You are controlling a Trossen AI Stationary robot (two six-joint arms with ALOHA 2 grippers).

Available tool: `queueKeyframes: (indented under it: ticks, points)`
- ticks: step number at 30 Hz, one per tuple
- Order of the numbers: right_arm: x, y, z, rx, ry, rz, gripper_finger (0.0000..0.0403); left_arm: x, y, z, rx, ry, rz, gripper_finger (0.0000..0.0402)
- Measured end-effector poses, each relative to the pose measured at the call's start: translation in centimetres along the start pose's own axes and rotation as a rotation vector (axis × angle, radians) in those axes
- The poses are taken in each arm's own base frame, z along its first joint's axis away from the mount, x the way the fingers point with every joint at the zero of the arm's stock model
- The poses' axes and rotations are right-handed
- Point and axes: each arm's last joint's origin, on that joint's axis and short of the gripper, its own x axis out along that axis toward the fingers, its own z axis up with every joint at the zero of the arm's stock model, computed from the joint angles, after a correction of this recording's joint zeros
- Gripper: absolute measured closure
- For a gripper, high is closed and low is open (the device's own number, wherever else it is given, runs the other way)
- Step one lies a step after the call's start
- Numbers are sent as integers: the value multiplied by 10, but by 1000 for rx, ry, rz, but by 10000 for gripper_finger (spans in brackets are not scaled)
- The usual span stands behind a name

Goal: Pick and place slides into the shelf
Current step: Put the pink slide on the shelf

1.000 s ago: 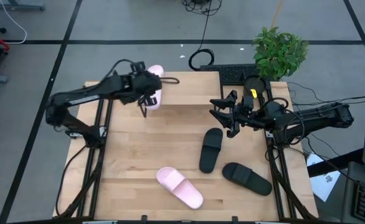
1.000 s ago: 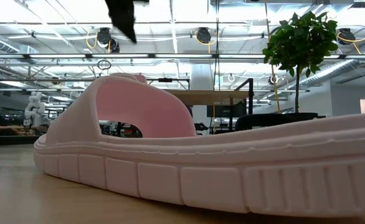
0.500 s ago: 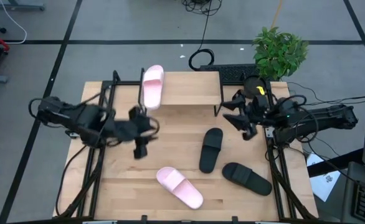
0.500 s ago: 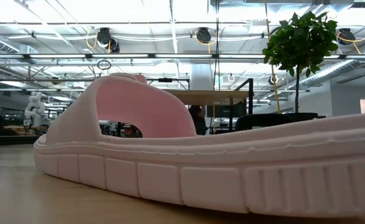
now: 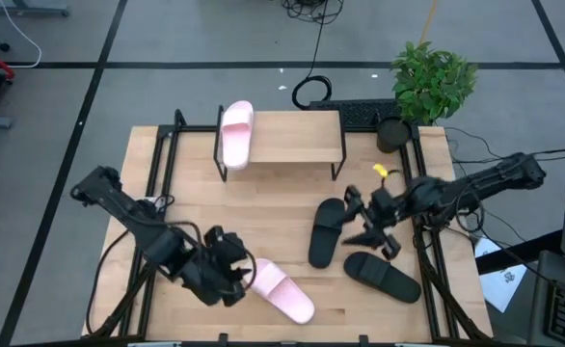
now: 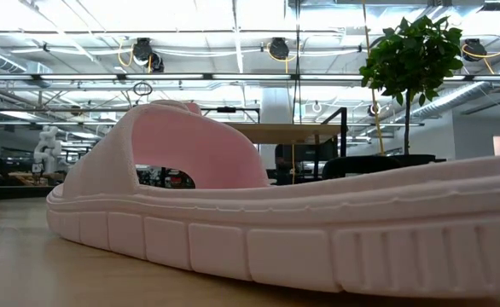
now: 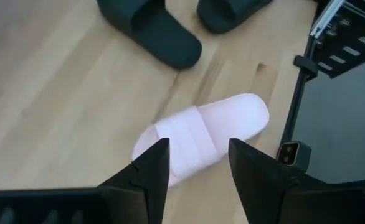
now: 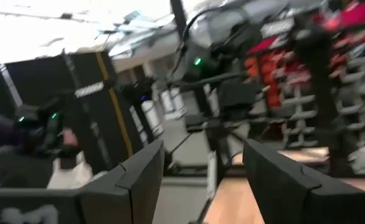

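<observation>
One pale pink slide [image 5: 236, 135] lies sole down on the left end of the shelf's wooden top [image 5: 292, 140]. The other pink slide [image 5: 281, 291] [image 7: 201, 137] [image 6: 258, 213] lies sole down near the table's near edge. My left gripper [image 5: 232, 275] [image 7: 198, 143] hangs open just left of and above this slide, slanting down toward it and touching nothing. Two black slides [image 5: 326, 231] [image 5: 382, 275] lie sole down at the right. My right gripper [image 5: 362, 224] [image 8: 204, 146] is open above and between them, pointing about level.
A potted plant [image 5: 435, 82] and a keyboard [image 5: 369, 114] stand behind the table's far right corner. Black frame rails [image 5: 427, 280] run along both table sides. Bare wood lies between the shelf and the slides on the table.
My left gripper has swung from the pink slide on the shelf toward the table's near edge, rolling its wrist, and now hangs beside the other pink slide. The slide on the shelf has stayed there. My right gripper has shifted toward the near edge, over the black slides, and turned.
</observation>
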Motion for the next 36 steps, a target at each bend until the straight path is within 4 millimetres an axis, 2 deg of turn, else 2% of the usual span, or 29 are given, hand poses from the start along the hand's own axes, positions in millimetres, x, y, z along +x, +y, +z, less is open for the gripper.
queueKeyframes:
  ticks: [7,12,16,23,27,32,36]
  points:
    - [24,8,-36,25,147,41,193,16,-11,-11,-74,23,23,240]
    - [32,8,-51,36,212,36,193,32,-20,-15,-69,44,7,241]
    - [33,7,-53,45,225,30,193,52,-29,-15,-44,96,-43,241]
    - [32,6,-52,43,219,23,193,82,-28,-17,-72,229,-38,241]
    - [32,6,-52,44,220,22,193,84,-29,-14,-67,224,-58,241]
    - [32,5,-52,42,210,-12,193,86,-38,-1,-19,146,-189,241]
    - [31,5,-51,28,205,-24,193,85,-46,8,-48,85,-293,241]
